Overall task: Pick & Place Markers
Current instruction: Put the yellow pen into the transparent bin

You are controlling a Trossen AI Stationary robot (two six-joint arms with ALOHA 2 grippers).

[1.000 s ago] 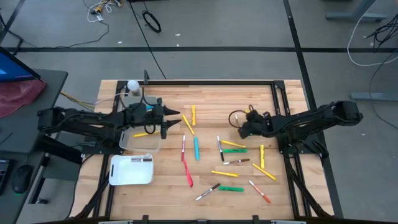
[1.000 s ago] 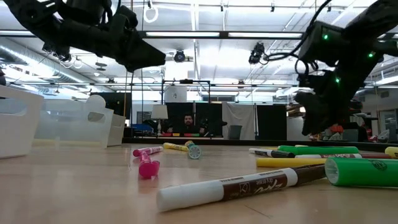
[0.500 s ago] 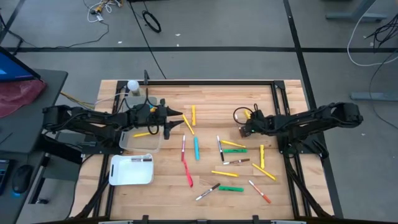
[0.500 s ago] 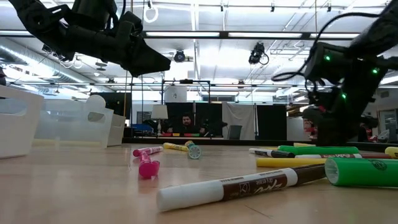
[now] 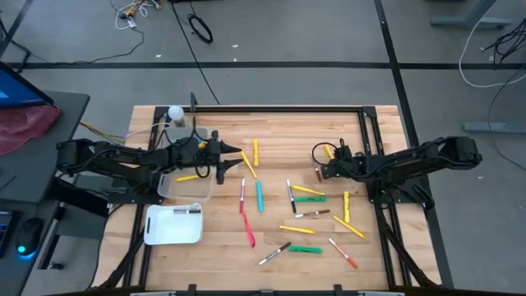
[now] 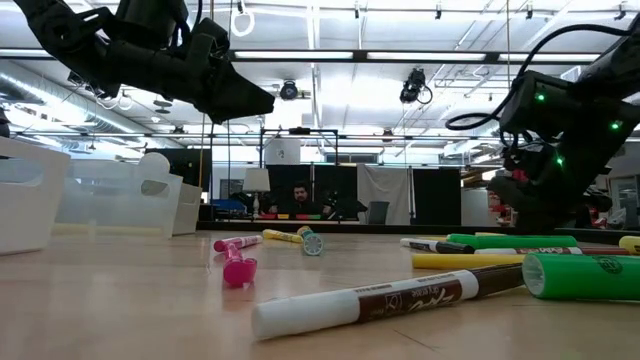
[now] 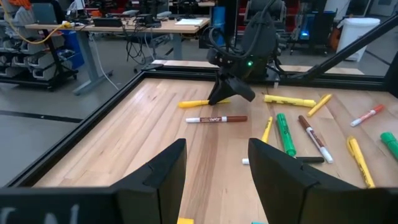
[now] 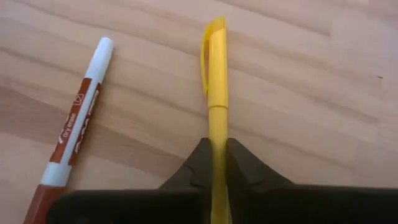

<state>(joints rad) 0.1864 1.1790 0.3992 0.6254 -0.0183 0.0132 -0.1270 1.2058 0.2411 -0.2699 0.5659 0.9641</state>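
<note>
At the left edge of the wooden bench (image 5: 329, 123), a white tray (image 5: 173, 224) sits near the front with a brown-ended marker (image 5: 187, 210) lying in it. Just behind the tray stands a clear bin (image 5: 182, 187), and a yellow marker (image 5: 188, 177) shows at the bin. The left end effector (image 5: 233, 162) hangs above the bench beside this bin, empty, its two fingers (image 7: 158, 177) standing apart.

Past it, toward the middle, lie two yellow markers (image 5: 249, 159), then a pink marker (image 5: 242, 196), a light blue marker (image 5: 260, 196) and a red marker (image 5: 249, 234) nearer the front. Further right the markers (image 5: 310, 215) lie scattered loosely: white ones with dark ends, green ones, yellow ones and a red-tipped one at the front right.

On the right side, the right end effector (image 5: 319, 174) is down at the bench surface, clenched on a yellow pen (image 8: 215, 93); the wrist view shows its fingers (image 8: 239, 162) pinching the shaft from both sides, the capped end pointing away from the wrist. A brown and white marker (image 8: 74, 127) lies just beside that pen, not touching it.

Beyond the bench, the low view shows a person (image 6: 300, 197) seated far back in the room.
</note>
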